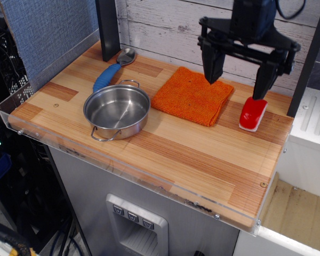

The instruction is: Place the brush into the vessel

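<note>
Gripper (pixel 239 86) hung wide apart above the back right of the wooden counter (pixel 192 160), black fingers (pixel 213 63) pointing down, grasping nothing. One finger poised over the right edge of the orange cloth (pixel 191 95); other finger tip seen just at the upper end of the brush (pixel 253 113), contact impossible to judge from this angle. Dark arm body rose out of the top of the view, against the whitewashed plank wall (pixel 170 32).

Brush lay flat on the counter near the right rear corner, red glossy top up, white underside showing along its lower edge, just beside the cloth's right corner but apart from it. Not in the vessel.

Cloth spread square-folded in the middle rear of the counter, between brush and vessel (pixel 117 111). Vessel sat upright left of centre, well apart from the brush, empty and shiny inside, one wire loop handle toward the back, the other toward the front edge. Blue-handled spoon (pixel 113 70) lay behind the vessel, bowl toward the rear left corner, handle end close to the vessel's back loop. Clear plastic lip ran along the counter's front and left edges.
</note>
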Controlling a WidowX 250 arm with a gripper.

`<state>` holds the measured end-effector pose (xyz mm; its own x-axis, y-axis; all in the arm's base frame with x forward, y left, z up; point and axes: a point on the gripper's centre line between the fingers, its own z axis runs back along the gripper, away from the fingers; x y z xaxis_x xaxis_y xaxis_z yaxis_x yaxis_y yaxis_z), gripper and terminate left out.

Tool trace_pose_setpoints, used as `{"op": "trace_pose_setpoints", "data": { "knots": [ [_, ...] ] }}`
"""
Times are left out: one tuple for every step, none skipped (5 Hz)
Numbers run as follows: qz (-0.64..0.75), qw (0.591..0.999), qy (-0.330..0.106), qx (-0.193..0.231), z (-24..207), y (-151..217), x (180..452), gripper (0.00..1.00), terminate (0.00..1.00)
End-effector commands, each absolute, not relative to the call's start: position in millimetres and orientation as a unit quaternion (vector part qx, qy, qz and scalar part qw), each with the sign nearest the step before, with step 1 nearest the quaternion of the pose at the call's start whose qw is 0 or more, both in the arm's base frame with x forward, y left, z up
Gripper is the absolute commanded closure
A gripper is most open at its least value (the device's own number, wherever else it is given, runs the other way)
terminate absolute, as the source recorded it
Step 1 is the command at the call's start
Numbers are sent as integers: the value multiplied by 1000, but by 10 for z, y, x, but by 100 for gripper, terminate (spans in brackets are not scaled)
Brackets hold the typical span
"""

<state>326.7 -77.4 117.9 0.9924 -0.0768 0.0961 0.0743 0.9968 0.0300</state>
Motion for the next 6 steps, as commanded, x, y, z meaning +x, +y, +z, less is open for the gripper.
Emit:
{"op": "trace_pose_setpoints", "data": {
  "knots": [
    [-21, 996, -77, 35, 986, -829, 3641, 0, 0],
    [-12, 998, -60, 30, 776, -821, 3802, 0, 0],
    [-9, 999, -41, 30, 579, -850, 3913, 0, 0],
    [-1, 999, -22, 42, 437, -857, 3985, 0, 0],
    [2, 999, -22, 43, 351, -885, 4051, 0, 0],
    [-4, 999, -26, 46, 263, -939, 4062, 100, 0]
  ]
}}
